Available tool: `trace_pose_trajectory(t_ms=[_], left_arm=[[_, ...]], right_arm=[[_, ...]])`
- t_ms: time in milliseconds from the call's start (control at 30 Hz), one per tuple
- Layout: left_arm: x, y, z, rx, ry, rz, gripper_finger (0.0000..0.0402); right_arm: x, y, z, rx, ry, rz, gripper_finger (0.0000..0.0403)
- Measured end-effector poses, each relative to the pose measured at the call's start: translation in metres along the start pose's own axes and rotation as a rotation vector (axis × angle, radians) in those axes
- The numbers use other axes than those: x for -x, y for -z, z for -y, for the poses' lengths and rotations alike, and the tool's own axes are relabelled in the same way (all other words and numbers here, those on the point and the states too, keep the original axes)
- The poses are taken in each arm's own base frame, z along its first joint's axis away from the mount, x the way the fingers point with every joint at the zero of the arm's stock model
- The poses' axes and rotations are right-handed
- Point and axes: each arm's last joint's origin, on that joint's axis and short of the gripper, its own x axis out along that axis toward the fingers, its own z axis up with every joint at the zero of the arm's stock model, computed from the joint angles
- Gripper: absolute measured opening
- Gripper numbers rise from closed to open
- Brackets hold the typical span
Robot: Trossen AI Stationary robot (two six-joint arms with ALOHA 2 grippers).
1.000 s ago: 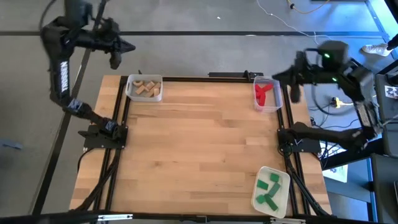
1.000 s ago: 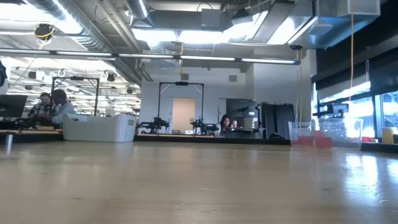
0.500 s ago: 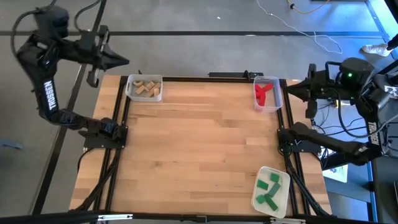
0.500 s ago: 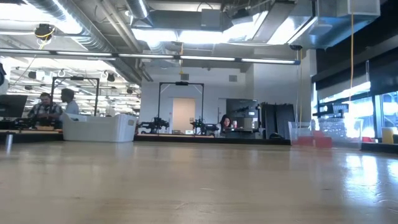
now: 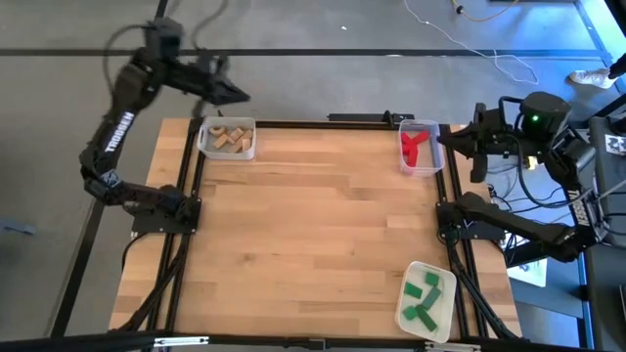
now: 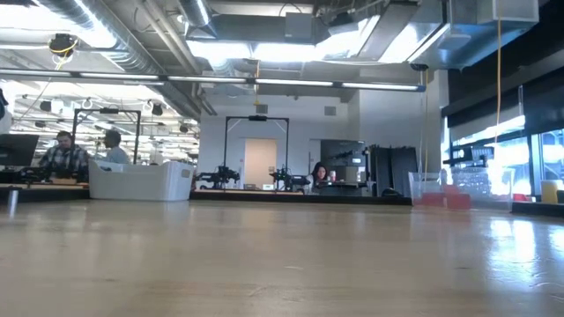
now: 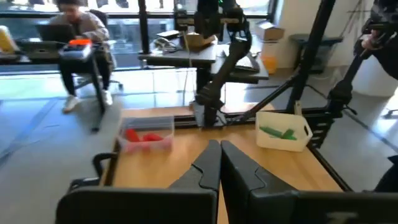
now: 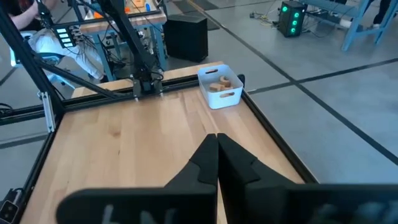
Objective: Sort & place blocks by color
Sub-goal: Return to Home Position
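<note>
Tan blocks [image 5: 228,139] lie in a white bin [image 5: 208,147] at the table's far left corner, also in the right wrist view [image 8: 219,86]. Red blocks [image 5: 415,145] lie in a clear bin [image 5: 435,162] at the far right edge. Green blocks [image 5: 424,296] lie in a white tray [image 5: 445,279] at the near right. My left gripper [image 5: 238,95] hangs shut in the air just beyond the tan bin, its fingers [image 7: 219,152] together. My right gripper [image 5: 442,139] hangs shut above the table's right edge beside the red bin, fingers [image 8: 216,142] together. Neither holds anything.
The wooden table top [image 5: 313,225] lies bare between the three containers. Black frame rails [image 5: 186,235] run along its left and right sides. Cables and equipment stand off the right edge [image 5: 548,186]. People sit at desks far behind the table [image 6: 79,154].
My left arm moved a little to the right and nearer, so its gripper now hangs just beyond the tan bin and has turned and levelled out. My right arm has moved a little toward the near side. Both grippers stayed shut.
</note>
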Motion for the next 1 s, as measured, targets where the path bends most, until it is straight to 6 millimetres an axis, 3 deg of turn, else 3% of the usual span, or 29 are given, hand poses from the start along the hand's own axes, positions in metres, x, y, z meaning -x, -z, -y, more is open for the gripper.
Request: trace_pose_trajectory(t_ms=[233, 467, 667, 867, 1000], left_arm=[[-0.072, 0.045, 0.001, 0.051, 0.164, -0.003, 0.0000], [-0.111, 0.080, 0.035, 0.100, 0.165, -0.100, 0.0000], [-0.097, 0.094, 0.074, 0.095, 0.086, -0.074, 0.0000], [-0.050, 0.100, 0.117, 0.083, -0.055, 0.075, 0.0000], [-0.024, 0.106, 0.136, 0.072, -0.136, 0.155, 0.0000]], right_arm=[[-0.001, -0.003, 0.001, -0.011, -0.007, 0.023, 0.0000], [-0.001, 0.000, -0.002, -0.017, -0.091, 0.003, 0.0000], [0.009, 0.008, -0.012, 0.040, -0.150, -0.006, 0.0000], [0.033, 0.021, -0.031, 0.091, -0.144, 0.043, 0.0000], [0.044, 0.042, -0.044, 0.079, -0.173, 0.091, 0.0000]])
